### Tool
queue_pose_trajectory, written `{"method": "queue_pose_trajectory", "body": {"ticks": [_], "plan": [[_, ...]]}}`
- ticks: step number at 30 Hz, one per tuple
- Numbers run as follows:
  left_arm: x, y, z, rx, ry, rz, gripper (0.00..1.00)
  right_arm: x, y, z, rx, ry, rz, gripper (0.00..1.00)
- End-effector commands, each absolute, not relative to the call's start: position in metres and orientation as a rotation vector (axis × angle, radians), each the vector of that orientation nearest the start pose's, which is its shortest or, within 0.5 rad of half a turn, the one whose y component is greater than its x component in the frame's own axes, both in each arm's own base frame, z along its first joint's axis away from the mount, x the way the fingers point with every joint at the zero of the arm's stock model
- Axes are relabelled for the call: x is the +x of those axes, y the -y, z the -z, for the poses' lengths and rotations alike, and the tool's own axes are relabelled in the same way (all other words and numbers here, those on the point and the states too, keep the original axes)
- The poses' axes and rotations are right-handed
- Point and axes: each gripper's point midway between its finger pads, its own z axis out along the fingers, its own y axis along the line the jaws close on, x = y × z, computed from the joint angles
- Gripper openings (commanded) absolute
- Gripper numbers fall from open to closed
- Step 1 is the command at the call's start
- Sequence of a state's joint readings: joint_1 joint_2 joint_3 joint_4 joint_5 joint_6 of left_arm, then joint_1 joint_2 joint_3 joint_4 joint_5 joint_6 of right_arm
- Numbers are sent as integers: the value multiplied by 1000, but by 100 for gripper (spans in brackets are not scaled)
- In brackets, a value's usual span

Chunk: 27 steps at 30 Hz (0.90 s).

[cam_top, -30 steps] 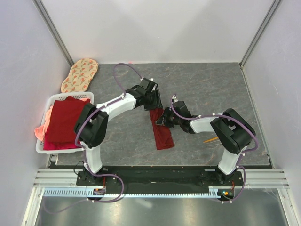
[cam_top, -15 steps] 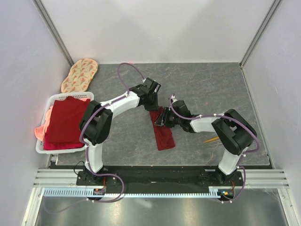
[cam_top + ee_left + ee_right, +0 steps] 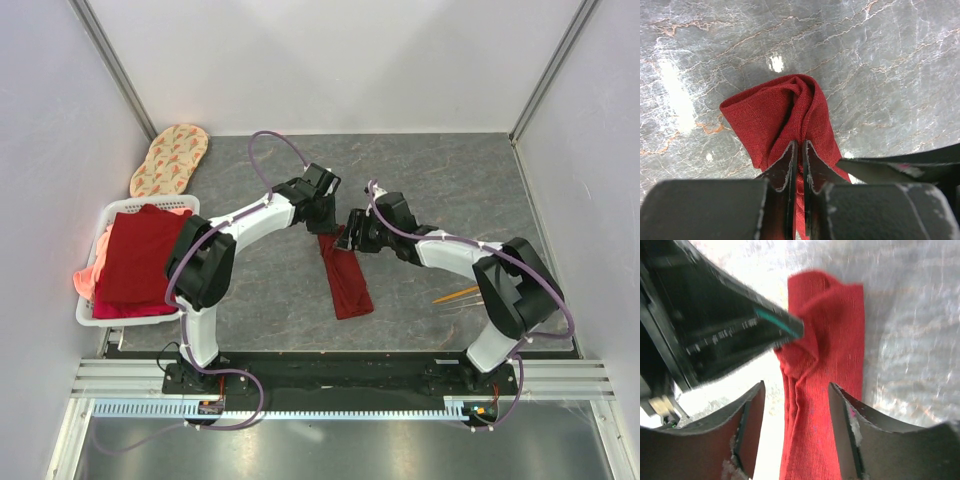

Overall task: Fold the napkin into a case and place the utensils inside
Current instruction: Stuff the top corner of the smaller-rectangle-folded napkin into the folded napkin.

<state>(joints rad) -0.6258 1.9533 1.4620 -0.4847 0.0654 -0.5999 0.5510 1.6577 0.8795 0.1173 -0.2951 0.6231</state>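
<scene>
Table (image 3: 450, 180), napkin (image 3: 785, 110) edge seemingly in claw (image 3: 800, 146)

In the matt black, scuffed left pincer (image 3: 799, 148), the dark red woven cloth napkin (image 3: 785, 107) looks matt and coarse; beyond the pincer, the grey veined stone-look bench (image 3: 890, 60) shines smooth.

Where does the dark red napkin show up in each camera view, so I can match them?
Top external: the napkin is a folded strip lying mid-picture.
Left wrist: napkin at centre, its bunched end pinched by the left gripper.
Right wrist: napkin runs from top centre to the bottom edge, between the right gripper's open jaws.
Shared landmark: the left gripper, shut on the napkin's far end.
</scene>
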Motion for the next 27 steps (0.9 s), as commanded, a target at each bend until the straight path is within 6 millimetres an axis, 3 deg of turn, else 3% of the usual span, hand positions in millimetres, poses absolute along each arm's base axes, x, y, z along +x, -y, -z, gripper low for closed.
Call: {"method": "queue_pose_trajectory", "body": {"ticks": [1,7,14,19,27], "plan": [[364,311,-108,120,-2570,619,8,337,-300,-88,-195,-2322,-976,56],[363,311,-106,111,-2582,634,8,346,-312,-83,-237,-2295,-1010,54],[362,310,-106,115,-2585,642,7,353,-304,-77,-278,-2302,-922,54],[360,309,-108,108,-2585,655,7,357,-303,-84,-313,-2279,-890,52],[359,313,-117,87,-2575,702,8,356,-310,-79,-276,-2270,-958,26]]}}
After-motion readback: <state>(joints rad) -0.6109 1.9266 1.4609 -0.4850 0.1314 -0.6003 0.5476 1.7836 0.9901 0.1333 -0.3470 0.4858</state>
